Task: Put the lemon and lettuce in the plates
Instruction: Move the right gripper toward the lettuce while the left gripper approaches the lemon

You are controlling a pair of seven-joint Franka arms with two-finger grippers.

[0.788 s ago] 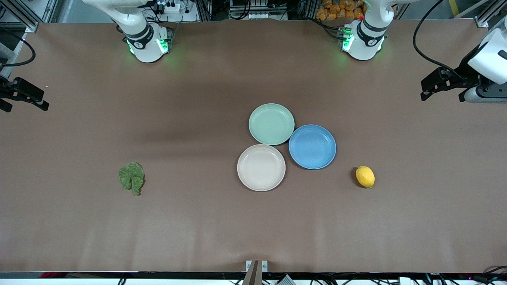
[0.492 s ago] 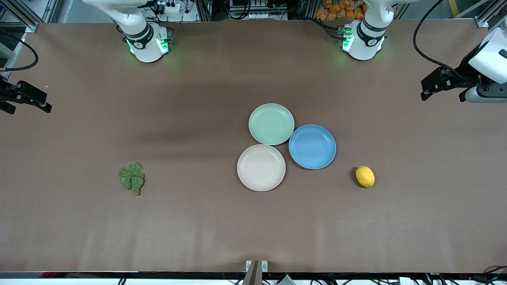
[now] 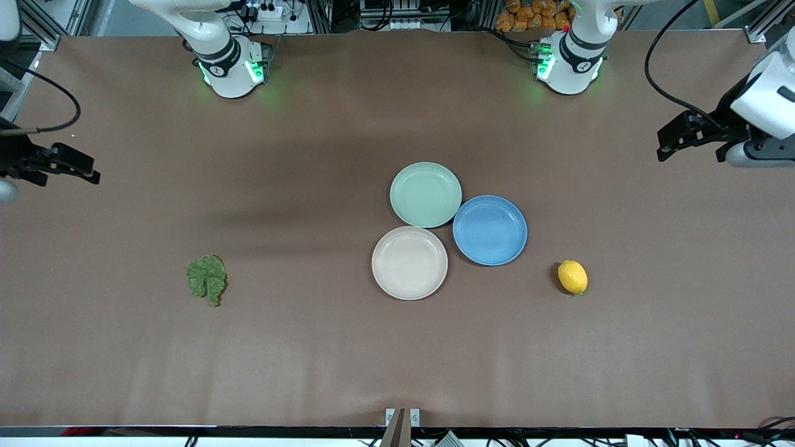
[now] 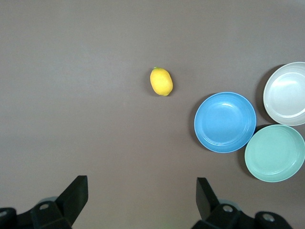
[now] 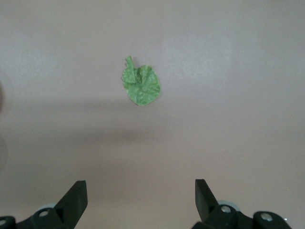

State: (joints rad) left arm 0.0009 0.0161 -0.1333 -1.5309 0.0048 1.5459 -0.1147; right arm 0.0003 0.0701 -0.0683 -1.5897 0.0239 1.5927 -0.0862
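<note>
On matte brown table [image 3: 310,360]: crinkled lettuce [image 3: 207,279], oval lemon [image 3: 572,277] (smooth-skinned).

The front view looks down from high across the brown table [image 3: 310,360], facing both arm bases along its top edge, and takes in the whole tabletop.

The left wrist view looks straight down from well above the table, over its own wide-spread fingers [image 4: 76,193]. It shares with the front view the small yellow oval lemon [image 4: 161,81] [image 3: 572,277] and three round plates: blue [image 4: 225,122], mint green [image 4: 275,153], cream [image 4: 287,93].

The right wrist view likewise looks down from height, sharing only the crinkled dark green lettuce leaf [image 5: 140,86] [image 3: 207,279].
</note>
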